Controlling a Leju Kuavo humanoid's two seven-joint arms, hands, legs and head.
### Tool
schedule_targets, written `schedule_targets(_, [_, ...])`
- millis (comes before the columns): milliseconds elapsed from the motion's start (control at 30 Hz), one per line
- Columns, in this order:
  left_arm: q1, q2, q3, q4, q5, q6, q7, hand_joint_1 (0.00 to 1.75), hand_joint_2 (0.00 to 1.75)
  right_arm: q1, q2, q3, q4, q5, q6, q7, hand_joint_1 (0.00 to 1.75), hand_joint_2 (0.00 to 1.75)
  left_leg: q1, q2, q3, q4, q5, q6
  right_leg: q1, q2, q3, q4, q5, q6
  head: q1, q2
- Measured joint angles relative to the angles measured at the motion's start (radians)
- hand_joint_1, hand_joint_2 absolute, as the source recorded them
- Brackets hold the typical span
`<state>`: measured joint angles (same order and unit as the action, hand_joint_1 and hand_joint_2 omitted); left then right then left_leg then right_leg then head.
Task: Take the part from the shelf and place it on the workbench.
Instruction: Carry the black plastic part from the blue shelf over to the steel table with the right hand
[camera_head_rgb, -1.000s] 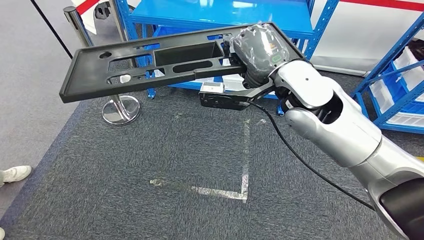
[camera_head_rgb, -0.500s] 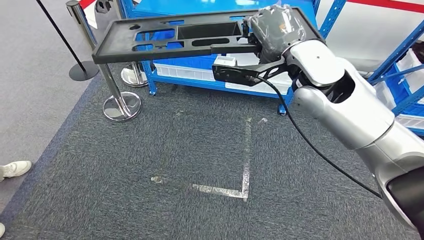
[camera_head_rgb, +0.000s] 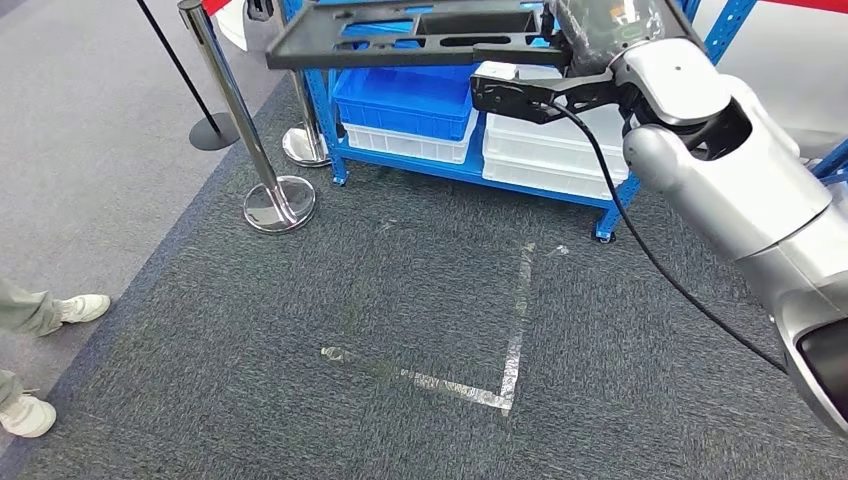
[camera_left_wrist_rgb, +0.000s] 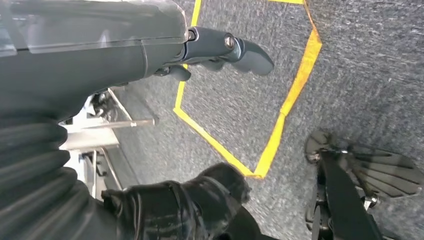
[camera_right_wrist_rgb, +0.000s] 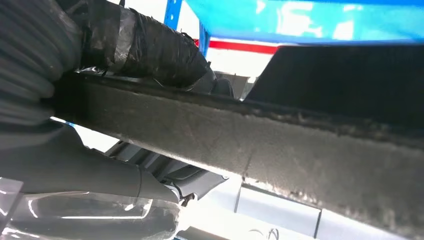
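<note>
The part (camera_head_rgb: 400, 35) is a long, flat black plastic panel with slots and a rectangular recess. My right hand (camera_head_rgb: 600, 25) grips its right end and holds it roughly level in the air, in front of the blue shelf, at the top of the head view. In the right wrist view the part's dark edge (camera_right_wrist_rgb: 280, 145) runs across the picture, with the hand's wrapped fingers (camera_right_wrist_rgb: 150, 47) closed over it. My left hand (camera_left_wrist_rgb: 100, 60) hangs over the carpet with thumb and fingers apart and nothing in it.
A blue shelf frame (camera_head_rgb: 330, 130) holds a blue bin (camera_head_rgb: 405, 100) and white bins (camera_head_rgb: 550, 150) at floor level. Two chrome stanchion posts (camera_head_rgb: 245, 120) stand left of it. A person's white shoes (camera_head_rgb: 85, 307) are at the left edge. Silver tape (camera_head_rgb: 515, 320) marks the grey carpet.
The whole view has shifted, so the camera moved. The held part has gone from tilted to roughly level and now sits higher and further right in the picture. The grip is unchanged.
</note>
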<state>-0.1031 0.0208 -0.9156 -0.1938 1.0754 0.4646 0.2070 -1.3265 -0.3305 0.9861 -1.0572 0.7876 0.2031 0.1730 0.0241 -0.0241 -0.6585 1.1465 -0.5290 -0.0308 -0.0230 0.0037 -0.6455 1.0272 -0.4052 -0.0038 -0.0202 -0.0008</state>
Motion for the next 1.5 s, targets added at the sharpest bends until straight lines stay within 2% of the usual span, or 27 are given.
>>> schedule_targets(67, [-0.003, 0.000, 0.000, 0.000, 0.000, 0.000, -0.001, 0.00, 1.75, 0.000, 0.000, 0.000, 0.009, -0.002, 0.000, 0.000, 1.75, 1.75, -0.001, 0.017, -0.076, 0.131, -0.041, -0.003, 0.007, -0.018, 0.006, 0.001, -0.007, -0.010, -0.002, 0.000])
schedule_targets(100, [-0.003, 0.000, 0.000, 0.000, 0.000, 0.000, -0.001, 0.00, 1.75, 0.001, 0.000, 0.000, 0.012, -0.003, -0.001, 0.000, 1.75, 1.75, -0.001, 0.019, -0.101, 0.168, -0.042, -0.003, 0.011, -0.025, 0.010, 0.002, -0.011, -0.014, -0.002, 0.000])
schedule_targets(133, [-0.003, 0.000, 0.000, 0.000, 0.000, 0.001, 0.000, 0.00, 1.75, 0.003, 0.000, 0.000, 0.015, -0.004, -0.001, -0.001, 1.75, 1.75, -0.002, 0.019, -0.107, 0.167, -0.024, -0.001, 0.015, -0.030, 0.015, 0.003, -0.014, -0.015, -0.002, 0.000])
schedule_targets(167, [-0.002, 0.000, 0.000, 0.000, 0.000, 0.001, 0.001, 0.00, 1.75, 0.004, 0.000, 0.000, 0.018, -0.005, -0.001, -0.001, 1.75, 1.75, -0.003, 0.019, -0.092, 0.126, 0.011, 0.004, 0.018, -0.034, 0.020, 0.004, -0.018, -0.016, -0.002, 0.000])
schedule_targets(200, [-0.001, 0.000, 0.000, 0.000, -0.001, 0.002, 0.002, 0.00, 1.75, 0.005, 0.000, 0.000, 0.020, -0.007, -0.001, -0.002, 1.75, 1.75, -0.005, 0.020, -0.060, 0.054, 0.055, 0.011, 0.022, -0.037, 0.027, 0.004, -0.022, -0.016, -0.002, 0.000])
schedule_targets(233, [0.000, 0.001, 0.000, 0.000, -0.002, 0.003, 0.003, 0.00, 1.75, 0.004, 0.000, 0.000, 0.022, -0.010, -0.001, -0.003, 1.75, 1.75, -0.009, 0.024, -0.023, -0.017, 0.085, 0.021, 0.025, -0.041, 0.032, 0.003, -0.026, -0.015, -0.002, 0.000])
schedule_targets(267, [0.000, 0.002, 0.000, 0.000, -0.003, 0.005, 0.004, 0.00, 1.75, 0.002, -0.001, 0.000, 0.023, -0.014, -0.003, -0.004, 1.75, 1.75, -0.014, 0.027, 0.006, -0.077, 0.105, 0.029, 0.028, -0.045, 0.035, 0.002, -0.028, -0.015, -0.001, 0.000])
schedule_targets(300, [-0.001, 0.003, 0.000, 0.000, -0.004, 0.006, 0.005, 0.00, 1.75, 0.001, -0.002, 0.000, 0.024, -0.019, -0.005, -0.004, 1.75, 1.75, -0.018, 0.030, 0.025, -0.112, 0.112, 0.035, 0.029, -0.048, 0.036, 0.002, -0.030, -0.012, 0.000, 0.000])
schedule_targets(433, [-0.002, 0.002, -0.001, 0.001, -0.005, 0.008, 0.006, 0.00, 1.75, 0.010, -0.008, 0.000, 0.028, -0.031, -0.008, -0.006, 1.75, 1.75, -0.022, 0.031, 0.034, -0.127, 0.107, 0.023, 0.030, -0.050, 0.035, 0.006, -0.034, -0.013, 0.005, 0.000])
schedule_targets(733, [-0.002, 0.002, -0.005, 0.001, -0.007, 0.009, 0.007, 0.00, 1.75, 0.012, -0.015, 0.000, 0.031, -0.033, -0.011, -0.005, 1.75, 1.75, -0.023, 0.031, 0.032, -0.123, 0.103, 0.029, 0.029, -0.049, 0.038, 0.000, -0.032, -0.008, 0.005, 0.000])
schedule_targets(800, [-0.002, 0.003, -0.007, 0.001, -0.007, 0.011, 0.007, 0.00, 1.75, 0.012, -0.017, 0.000, 0.030, -0.030, -0.014, -0.003, 1.75, 1.75, -0.026, 0.030, 0.030, -0.121, 0.101, 0.036, 0.025, -0.050, 0.039, -0.005, -0.030, -0.001, 0.004, 0.000])
schedule_targets(900, [-0.001, 0.004, -0.009, 0.001, -0.007, 0.014, 0.008, 0.00, 1.75, 0.012, -0.019, 0.000, 0.028, -0.022, -0.019, -0.001, 1.75, 1.75, -0.024, 0.025, 0.044, -0.145, 0.110, 0.059, 0.022, -0.051, 0.050, -0.018, -0.028, 0.017, 0.005, 0.000])
schedule_targets(967, [-0.002, 0.002, -0.010, 0.001, -0.007, 0.014, 0.008, 0.00, 1.75, 0.010, -0.023, 0.000, 0.026, -0.016, -0.021, 0.001, 1.75, 1.75, -0.015, 0.019, 0.066, -0.178, 0.125, 0.066, 0.021, -0.029, 0.042, 0.009, -0.049, 0.024, 0.008, 0.000])
schedule_targets(1000, [-0.002, 0.002, -0.011, 0.001, -0.007, 0.014, 0.008, 0.00, 1.75, 0.010, -0.025, 0.000, 0.026, -0.015, -0.022, 0.001, 1.75, 1.75, -0.011, 0.017, 0.071, -0.185, 0.128, 0.066, 0.019, -0.015, 0.027, 0.041, -0.067, 0.026, 0.010, 0.000])
schedule_targets(1067, [-0.005, 0.001, -0.014, 0.001, -0.007, 0.014, 0.008, 0.00, 1.75, 0.012, -0.026, 0.000, 0.026, -0.015, -0.025, 0.002, 1.75, 1.75, -0.007, 0.011, 0.074, -0.188, 0.130, 0.066, 0.014, -0.004, -0.023, 0.142, -0.112, 0.034, 0.011, 0.000])
schedule_targets(1100, [-0.006, 0.001, -0.016, 0.001, -0.007, 0.014, 0.009, 0.00, 1.75, 0.015, -0.027, 0.000, 0.026, -0.015, -0.026, 0.002, 1.75, 1.75, -0.004, 0.006, 0.074, -0.187, 0.129, 0.064, 0.010, -0.003, -0.049, 0.192, -0.126, 0.039, 0.011, 0.000])
schedule_targets(1133, [-0.006, 0.001, -0.018, 0.001, -0.007, 0.014, 0.009, 0.00, 1.75, 0.021, -0.027, 0.000, 0.026, -0.015, -0.026, 0.001, 1.75, 1.75, 0.000, -0.002, 0.074, -0.184, 0.127, 0.061, 0.003, -0.003, -0.068, 0.224, -0.128, 0.047, 0.011, 0.000])
schedule_targets(1167, [-0.006, 0.001, -0.019, 0.001, -0.007, 0.013, 0.009, 0.00, 1.75, 0.026, -0.027, 0.000, 0.026, -0.015, -0.026, 0.001, 1.75, 1.75, 0.006, -0.012, 0.074, -0.179, 0.123, 0.055, -0.005, -0.003, -0.072, 0.225, -0.114, 0.055, 0.011, 0.000])
schedule_targets(1200, [-0.006, 0.001, -0.020, 0.001, -0.007, 0.013, 0.009, 0.00, 1.75, 0.029, -0.028, 0.000, 0.026, -0.014, -0.026, 0.001, 1.75, 1.75, 0.014, -0.023, 0.073, -0.171, 0.118, 0.046, -0.014, -0.002, -0.058, 0.191, -0.084, 0.064, 0.011, 0.000])
schedule_targets(1233, [-0.006, 0.001, -0.020, 0.001, -0.007, 0.013, 0.009, 0.00, 1.75, 0.031, -0.030, 0.000, 0.026, -0.014, -0.026, 0.001, 1.75, 1.75, 0.022, -0.035, 0.070, -0.158, 0.110, 0.034, -0.025, 0.006, -0.030, 0.130, -0.052, 0.076, 0.011, 0.000])
schedule_targets(1267, [-0.006, 0.003, -0.021, 0.001, -0.007, 0.013, 0.009, 0.00, 1.75, 0.032, -0.033, 0.000, 0.027, -0.014, -0.026, 0.001, 1.75, 1.75, 0.027, -0.047, 0.063, -0.145, 0.103, 0.022, -0.033, 0.029, -0.004, 0.076, -0.036, 0.086, 0.013, 0.000])
schedule_targets(1300, [-0.007, 0.004, -0.022, 0.002, -0.007, 0.014, 0.009, 0.00, 1.75, 0.031, -0.035, 0.001, 0.026, -0.014, -0.027, 0.001, 1.75, 1.75, 0.031, -0.059, 0.054, -0.131, 0.097, 0.010, -0.038, 0.050, 0.015, 0.036, -0.028, 0.089, 0.014, 0.000])
schedule_targets(1333, [-0.008, 0.005, -0.022, 0.002, -0.007, 0.014, 0.009, 0.00, 1.75, 0.031, -0.037, 0.001, 0.026, -0.014, -0.027, 0.001, 1.75, 1.75, 0.034, -0.069, 0.045, -0.123, 0.095, -0.001, -0.039, 0.067, 0.024, 0.018, -0.032, 0.086, 0.014, 0.000])
schedule_targets(1367, [-0.007, 0.005, -0.023, 0.003, -0.007, 0.014, 0.009, 0.00, 1.75, 0.032, -0.037, 0.001, 0.026, -0.014, -0.027, 0.002, 1.75, 1.75, 0.036, -0.079, 0.037, -0.123, 0.098, -0.009, -0.035, 0.075, 0.025, 0.019, -0.038, 0.078, 0.013, 0.000])
schedule_targets(1433, [-0.003, 0.002, -0.024, 0.003, -0.008, 0.013, 0.010, 0.00, 1.75, 0.035, -0.038, 0.002, 0.025, -0.013, -0.027, 0.002, 1.75, 1.75, 0.042, -0.098, 0.033, -0.136, 0.108, -0.025, -0.028, 0.053, 0.026, 0.019, -0.035, 0.056, 0.008, 0.000])
schedule_targets(1467, [-0.002, 0.000, -0.024, 0.003, -0.008, 0.013, 0.010, 0.00, 1.75, 0.036, -0.039, 0.002, 0.025, -0.013, -0.027, 0.002, 1.75, 1.75, 0.044, -0.095, 0.032, -0.137, 0.110, -0.030, -0.028, 0.043, 0.029, 0.015, -0.033, 0.047, 0.007, 0.000])
schedule_targets(1500, [-0.001, -0.001, -0.025, 0.003, -0.008, 0.013, 0.010, 0.00, 1.75, 0.035, -0.038, 0.002, 0.025, -0.012, -0.028, 0.002, 1.75, 1.75, 0.042, -0.079, 0.025, -0.126, 0.104, -0.031, -0.029, 0.032, 0.032, 0.011, -0.032, 0.038, 0.004, 0.000])
